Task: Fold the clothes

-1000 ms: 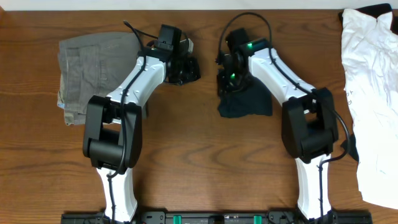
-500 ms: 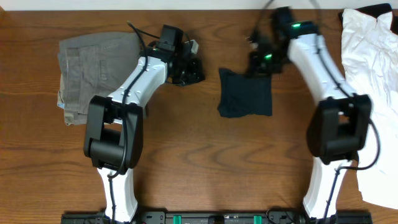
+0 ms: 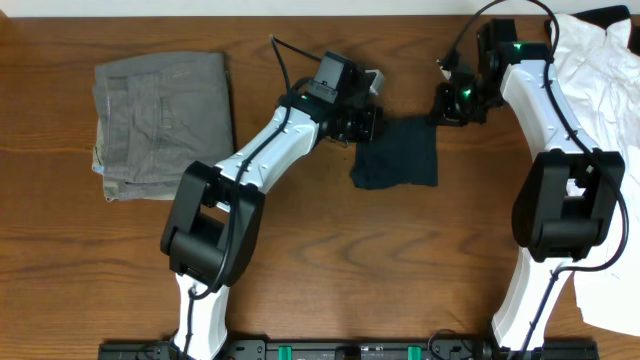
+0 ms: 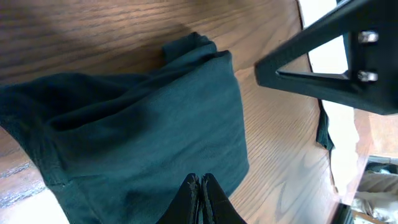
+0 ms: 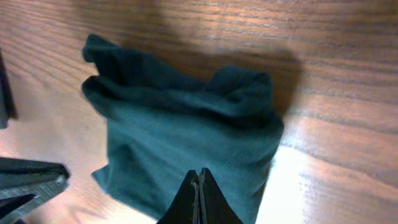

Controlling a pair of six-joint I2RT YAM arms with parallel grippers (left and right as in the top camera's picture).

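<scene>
Nearest, along the front edge of the table [image 3: 320, 270], a black mounting rail [image 3: 320, 350] carrying both arm bases; then bare brown wood, strongly grained, with soft glare in the wrist views. Further in, just right of centre, the dark teal T-shirt [image 3: 395, 160], folded into a small squarish packet, flat on the wood, rumpled along its far edge. Level with it at the far left, folded grey-green trousers [image 3: 160, 125]; down the right edge, a crumpled white garment [image 3: 610, 110]. At the packet's far-left corner, the left gripper [image 3: 368, 122], fingers [image 4: 200, 196] pressed together, gripping nothing. Off the far-right corner, clear of the cloth, the right gripper [image 3: 447, 103], likewise closed tight and empty. Beyond the far edge, only a thin pale strip of room. Against a second ago: left arm swung rightward off the trousers, now almost fully uncovered; right gripper moved from the packet's left side out to the far right; packet itself in the same spot.
</scene>
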